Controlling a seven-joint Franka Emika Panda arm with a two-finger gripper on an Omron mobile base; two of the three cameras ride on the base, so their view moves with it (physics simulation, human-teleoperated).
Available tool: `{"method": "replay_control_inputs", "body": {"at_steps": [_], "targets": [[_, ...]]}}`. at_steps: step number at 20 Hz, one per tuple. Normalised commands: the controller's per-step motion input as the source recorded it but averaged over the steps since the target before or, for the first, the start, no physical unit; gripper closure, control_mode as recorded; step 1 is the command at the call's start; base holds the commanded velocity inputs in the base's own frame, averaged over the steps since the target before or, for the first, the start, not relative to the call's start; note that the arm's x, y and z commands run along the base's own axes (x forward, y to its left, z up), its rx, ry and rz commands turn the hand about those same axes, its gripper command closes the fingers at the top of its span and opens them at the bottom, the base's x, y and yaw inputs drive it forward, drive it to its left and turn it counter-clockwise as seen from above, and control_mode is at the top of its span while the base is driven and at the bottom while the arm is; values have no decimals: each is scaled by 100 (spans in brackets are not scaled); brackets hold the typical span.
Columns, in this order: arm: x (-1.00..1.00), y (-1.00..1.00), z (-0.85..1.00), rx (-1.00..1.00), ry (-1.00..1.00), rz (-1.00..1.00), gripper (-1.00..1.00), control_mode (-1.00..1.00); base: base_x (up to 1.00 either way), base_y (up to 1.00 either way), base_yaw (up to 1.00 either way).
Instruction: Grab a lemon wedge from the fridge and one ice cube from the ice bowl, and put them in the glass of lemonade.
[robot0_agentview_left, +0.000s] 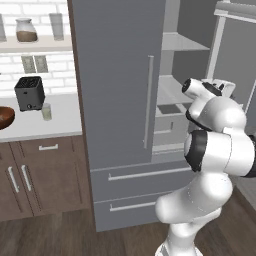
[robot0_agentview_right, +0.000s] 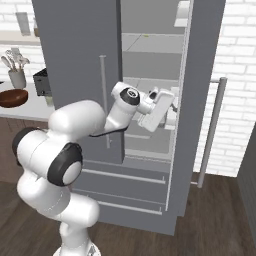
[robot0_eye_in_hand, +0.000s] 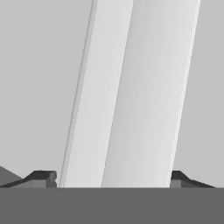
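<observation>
Room: rendered kitchen with white brick wall, dark wood floor, brown lower cabinets (robot0_agentview_left: 30, 175) under a pale counter (robot0_agentview_left: 60, 120)
Fridge: the tall grey fridge (robot0_agentview_left: 117, 75) has its left door shut and its right door (robot0_agentview_right: 197, 75) swung open; pale shelves (robot0_agentview_right: 150, 47) show inside, and two drawers (robot0_agentview_left: 135, 190) sit below
Arm: the white arm reaches from the base into the open right half of the fridge, the hand at the level of the middle shelves
Gripper: the gripper (robot0_eye_in_hand: 113, 177) looks at a broad pale slanted bar (robot0_eye_in_hand: 131, 87) close in front; one dark fingertip (robot0_eye_in_hand: 41, 177) stands at each side of the bar's foot, so the jaws are spread wide; whether they press on the bar cannot be told
Ice bowl: the reddish-brown ice bowl (robot0_agentview_left: 5, 116) rests on the counter at the left edge of the left base view, well apart from the fridge
Glass of lemonade: the small glass of lemonade (robot0_agentview_left: 46, 111) stands on the counter just in front of the black toaster (robot0_agentview_left: 29, 92), between bowl and fridge
Lemon wedge: too small to pick out on the shelves
Other: a jar (robot0_agentview_left: 26, 30) on the wall shelf, a grey utensil cup (robot0_agentview_right: 16, 77) behind the bowl
</observation>
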Motion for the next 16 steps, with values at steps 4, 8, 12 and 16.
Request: {"method": "replay_control_inputs", "body": {"at_steps": [4, 8, 12, 16], "targets": [[0, -47, -1, 0, 8, -5, -100, -100, 0, 0, 0], [-34, 9, 10, 0, 0, 0, -100, -100, 0, 0, 0], [-49, 49, 43, -3, 0, 0, -100, -100, 0, 0, 0], [-31, 64, 44, -5, 0, 0, -100, -100, 0, 0, 0]]}}
